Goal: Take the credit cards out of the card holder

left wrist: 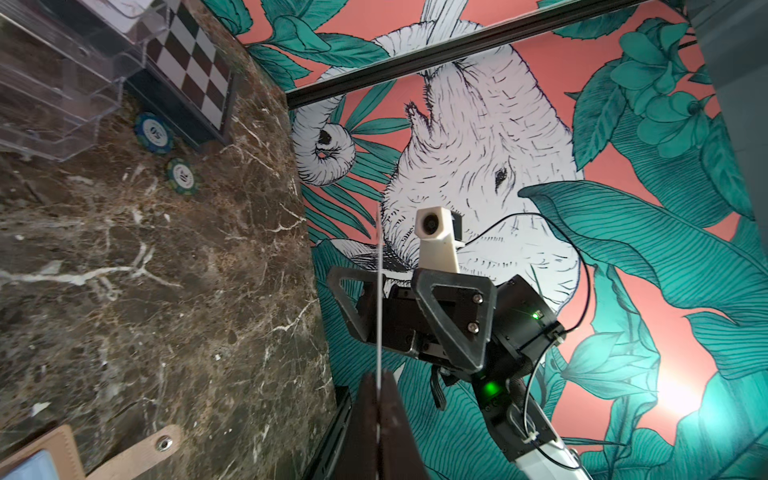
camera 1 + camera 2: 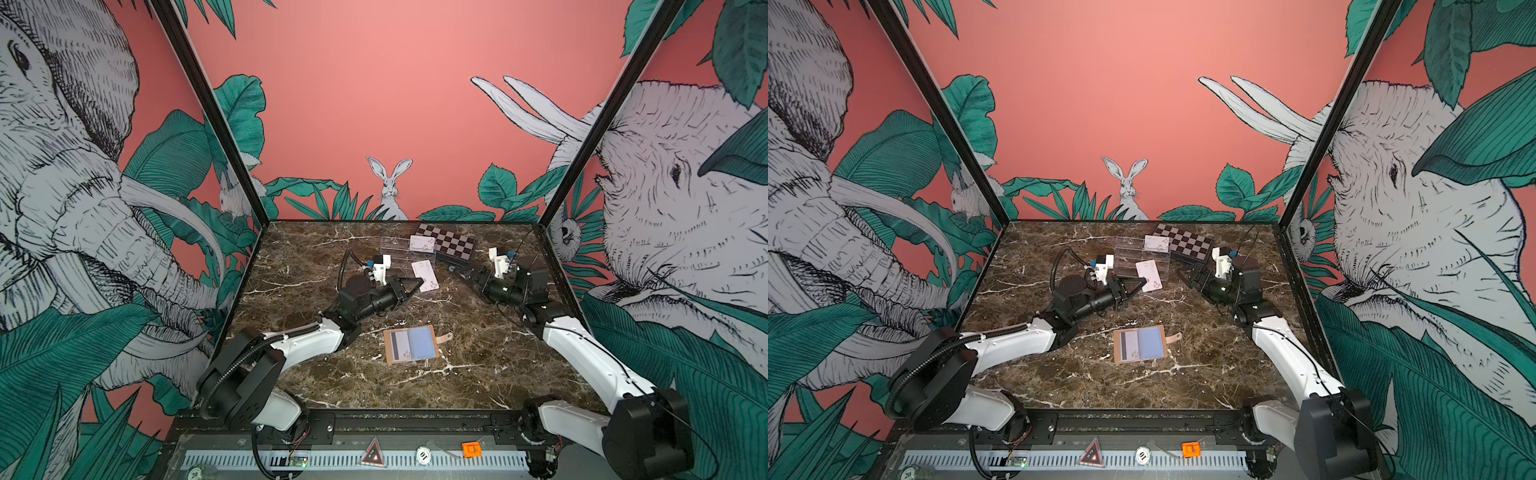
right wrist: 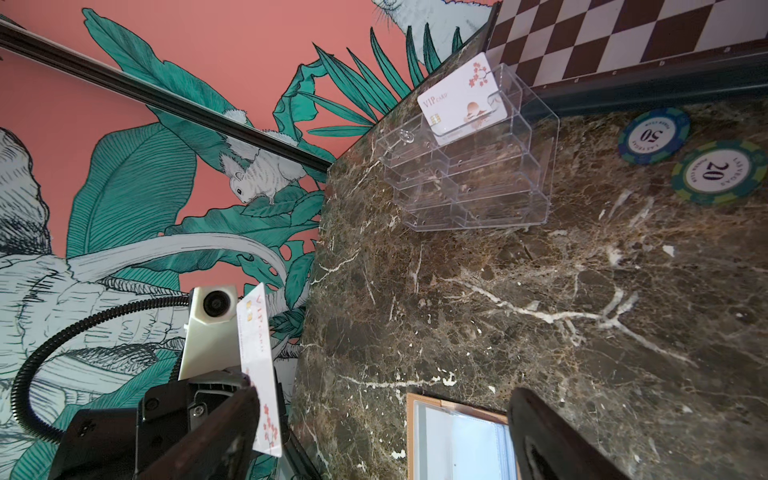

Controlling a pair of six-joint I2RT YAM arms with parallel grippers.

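Dark marble tabletop (image 2: 332,374) fills the floor of the cell, with jungle-print walls (image 2: 374,104) on three sides. Your left gripper (image 2: 417,284) has its fingers pinched tight on one end of a credit card (image 2: 426,276), which is held clear of the marble; the left wrist view shows it edge-on between the pads. Just behind it stands the clear acrylic tray (image 2: 395,253), with a second card (image 3: 461,99) upright in a far compartment and the checkered box (image 2: 451,245) just beside the tray. Facing the held card, your right gripper (image 2: 463,274) hangs with its jaws spread wide and nothing between them. Two poker chips (image 3: 652,135) lie near the box. Toward you, well apart from both grippers, the card holder (image 2: 432,332) lies open and flat, a stripe-side card (image 2: 398,345) in its left sleeve and its strap tab (image 2: 444,337) out to the right.
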